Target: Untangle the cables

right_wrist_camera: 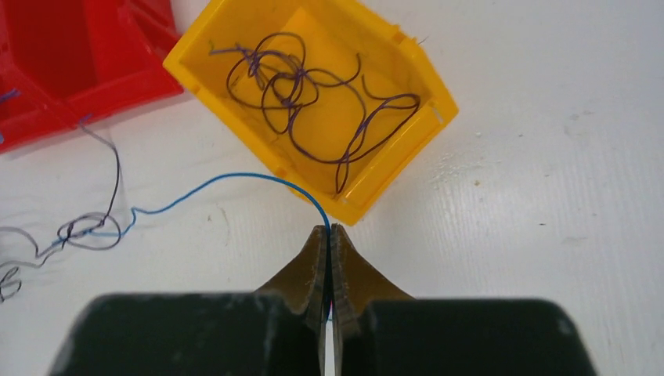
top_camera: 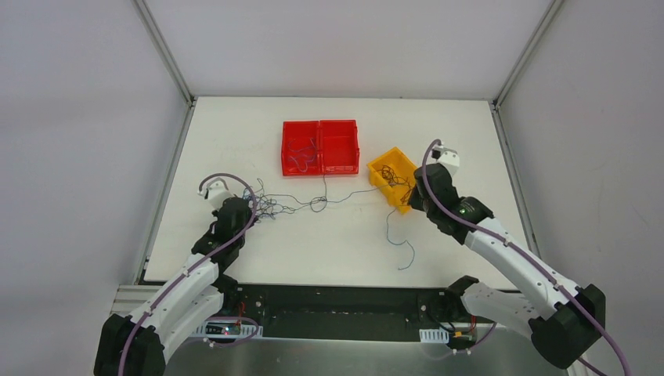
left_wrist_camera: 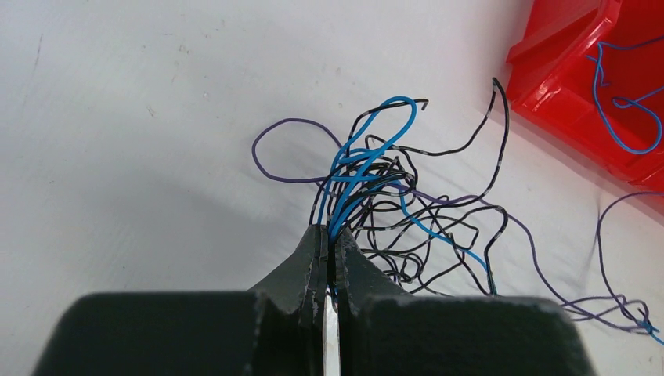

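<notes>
On the surface (top_camera: 329, 243), cables (left_wrist_camera: 376, 196) are clamped by the left claw (left_wrist_camera: 329, 243), one blue strand (right_wrist_camera: 227, 182) by the right claw (right_wrist_camera: 330, 235). A three-o'clock pull seems needed.

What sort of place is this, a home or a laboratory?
Probably a robotics lab cell: left arm and right arm at the edge of a white table, plain white panels around, red bins and a yellow bin.

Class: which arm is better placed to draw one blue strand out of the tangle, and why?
Right, probably: the right pincer pinches a single blue wire, while the left pincer clamps the whole tangle.
</notes>
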Tool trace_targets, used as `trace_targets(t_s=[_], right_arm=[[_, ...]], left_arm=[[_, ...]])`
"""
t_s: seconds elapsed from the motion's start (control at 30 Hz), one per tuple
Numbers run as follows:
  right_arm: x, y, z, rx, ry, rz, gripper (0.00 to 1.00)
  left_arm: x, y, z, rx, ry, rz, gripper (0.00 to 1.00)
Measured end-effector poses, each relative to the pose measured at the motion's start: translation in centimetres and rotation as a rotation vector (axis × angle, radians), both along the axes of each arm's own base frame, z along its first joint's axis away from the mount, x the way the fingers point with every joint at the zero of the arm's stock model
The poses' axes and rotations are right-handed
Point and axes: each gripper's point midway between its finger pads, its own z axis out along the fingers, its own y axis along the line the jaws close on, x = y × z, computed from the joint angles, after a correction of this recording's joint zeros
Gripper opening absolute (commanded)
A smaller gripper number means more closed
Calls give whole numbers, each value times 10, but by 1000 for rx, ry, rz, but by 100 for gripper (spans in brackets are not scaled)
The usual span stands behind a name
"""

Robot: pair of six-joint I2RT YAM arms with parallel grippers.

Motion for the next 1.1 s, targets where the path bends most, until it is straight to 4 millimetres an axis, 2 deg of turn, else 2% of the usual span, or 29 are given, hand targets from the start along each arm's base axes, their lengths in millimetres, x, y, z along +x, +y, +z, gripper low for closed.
trace_targets(t_s=[0.07, 0.17, 0.3, 0.37, 0.47, 0.53, 0.63, 0.77, 0.93, 1.1], right_arm=[[5, -10, 7, -10, -28, -60, 0], [9, -40, 18, -24, -74, -211, 0], [5, -100, 34, -43, -132, -500, 0], [0, -122, 39, -48, -155, -599, 0], [-6, -133, 44, -40, -178, -650, 0], [-6, -131, 46, -25, -184, -638, 0], [-3, -116, 45, 23, -173, -544, 0], [-3, -89, 46, 91, -158, -381, 0], [-5, -54, 62, 174, -154, -166, 0], [-1, -13, 91, 239, -132, 24, 0]], left_arm=[[0, 2, 0, 3, -2, 10, 0], [-1, 10, 1, 6, -7, 64, 0], [-8, 29, 0, 18, -4, 194, 0], [-14, 38, -1, 26, 0, 257, 0], [-18, 45, -2, 30, 2, 308, 0], [-20, 47, -3, 34, 7, 320, 0], [-19, 44, -2, 37, 20, 298, 0], [-10, 27, -1, 30, 43, 182, 0], [0, 2, 1, 12, 45, 19, 0], [5, -12, 6, 2, 27, -68, 2]])
